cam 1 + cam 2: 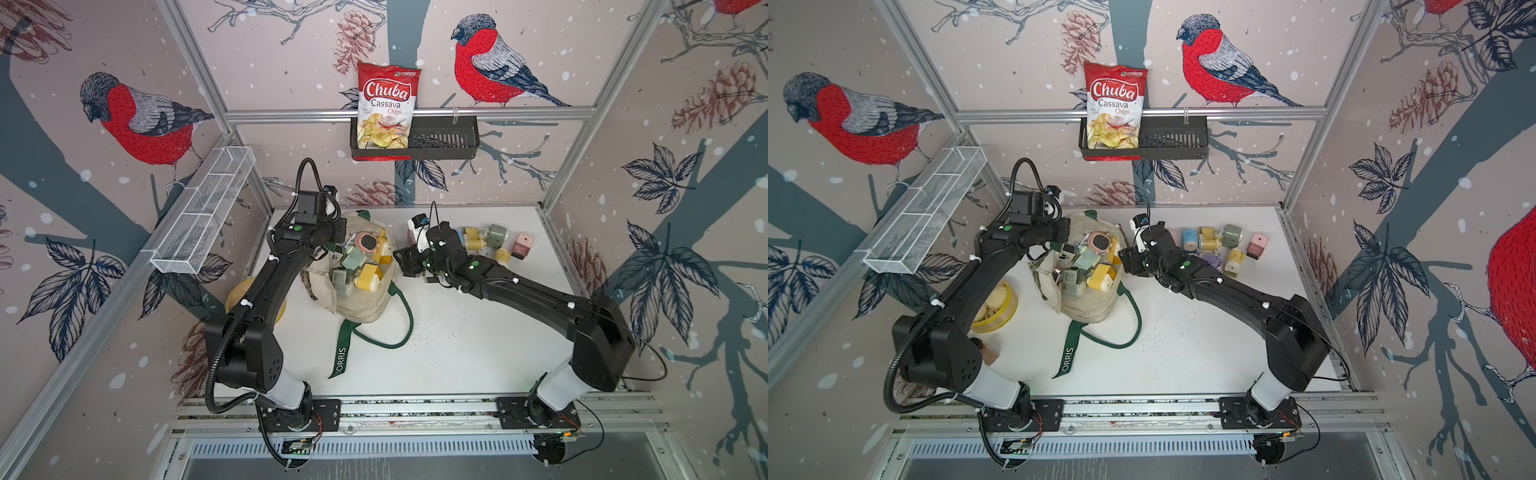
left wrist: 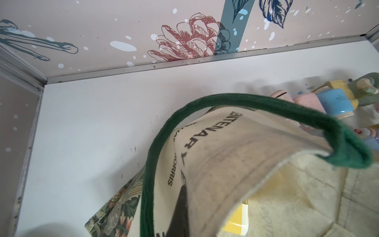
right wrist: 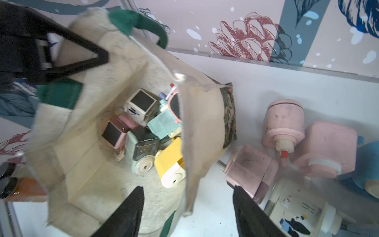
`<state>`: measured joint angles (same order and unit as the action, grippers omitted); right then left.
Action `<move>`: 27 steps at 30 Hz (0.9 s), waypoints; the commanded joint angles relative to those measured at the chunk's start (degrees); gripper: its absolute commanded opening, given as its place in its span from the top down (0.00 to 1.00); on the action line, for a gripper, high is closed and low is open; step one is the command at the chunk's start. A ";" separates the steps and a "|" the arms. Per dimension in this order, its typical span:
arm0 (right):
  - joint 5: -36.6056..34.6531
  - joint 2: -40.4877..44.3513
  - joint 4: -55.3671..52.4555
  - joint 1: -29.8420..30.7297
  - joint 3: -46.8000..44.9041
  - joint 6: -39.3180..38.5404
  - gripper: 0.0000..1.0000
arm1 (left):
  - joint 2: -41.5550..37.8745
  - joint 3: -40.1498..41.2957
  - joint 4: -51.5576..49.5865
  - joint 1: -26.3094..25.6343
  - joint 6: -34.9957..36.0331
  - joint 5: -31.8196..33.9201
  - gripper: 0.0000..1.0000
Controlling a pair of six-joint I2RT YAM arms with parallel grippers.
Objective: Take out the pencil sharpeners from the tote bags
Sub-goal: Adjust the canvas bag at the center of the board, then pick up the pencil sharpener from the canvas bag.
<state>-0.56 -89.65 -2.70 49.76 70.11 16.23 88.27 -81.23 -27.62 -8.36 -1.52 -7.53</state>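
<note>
The right wrist view shows my right fingers (image 3: 131,211) spread wide astride the tote bag (image 3: 82,164) rim, with the left fingers (image 3: 100,55) pinched shut on its opposite edge. Pencil sharpeners (image 3: 141,104) crowd inside the bag, and more lie on the bench (image 1: 457,340) beside my right arm. Held-up canvas blocks my left wrist view.

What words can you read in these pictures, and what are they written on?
"Chuba Cassava Chips": on the chips bag.
"ORRIS": on the green handle of the tote bag, start hidden.
"ENTENARY": on the tote bag's cream side.
"MORRIS": same side.
Too blurred or small: the chips bag's fine print, the cream pencil sharpener's label.
</note>
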 commanded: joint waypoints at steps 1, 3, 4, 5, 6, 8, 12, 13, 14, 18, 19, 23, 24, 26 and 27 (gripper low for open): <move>0.68 1.60 3.19 3.03 -1.65 0.01 0.31 | -1.24 1.07 3.98 0.97 -1.07 -3.92 1.00; 2.49 0.45 4.91 5.09 -1.39 1.27 0.31 | -1.64 1.36 4.15 1.63 -1.83 -3.62 1.00; 2.99 -0.84 5.23 5.94 -0.57 2.31 0.31 | -1.99 1.83 4.60 1.99 -2.16 -4.23 1.00; 3.33 -2.36 5.29 6.49 0.34 3.10 0.31 | -2.28 2.24 4.99 2.20 -2.25 -4.56 1.00; 3.54 -4.41 4.89 7.10 1.85 3.83 0.31 | -2.48 2.55 5.20 2.38 -2.39 -4.45 1.00; 2.79 -8.82 3.54 8.06 5.15 5.54 0.32 | -2.71 2.72 5.29 2.56 -2.67 -3.95 1.00; 3.36 -18.71 0.42 10.11 13.96 7.11 0.32 | -2.40 2.75 5.44 2.91 -3.28 -4.41 1.00; 3.68 -20.97 0.41 10.44 15.80 7.00 0.31 | -2.32 2.77 5.43 2.99 -3.32 -4.51 1.00; 4.10 -22.83 0.51 10.65 17.24 6.94 0.31 | -2.31 2.75 5.40 3.00 -3.40 -4.51 1.00; 4.24 -30.73 -1.93 10.49 24.42 8.20 0.26 | -2.39 2.83 5.61 3.30 -3.75 -4.95 1.00; 3.59 -32.27 -2.27 10.43 25.62 8.61 0.25 | -2.49 3.01 5.73 3.43 -3.84 -5.12 1.00; 5.53 -36.73 -3.14 9.33 28.54 11.55 0.24 | -2.48 2.92 5.94 3.61 -4.19 -6.24 1.00; 5.20 -37.26 -2.85 9.07 28.58 12.16 0.24 | -2.44 3.02 5.99 3.61 -4.32 -6.27 1.00; 5.60 -37.94 -1.98 8.52 28.19 12.86 0.22 | -2.58 3.03 6.08 3.70 -4.37 -6.27 1.00; 6.27 -38.33 -1.41 8.15 28.16 12.86 0.21 | -2.58 3.02 6.11 3.78 -4.46 -6.56 1.00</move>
<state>4.40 -127.28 -4.80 58.41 97.86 27.16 86.17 -78.22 -24.73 -4.93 -5.61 -13.45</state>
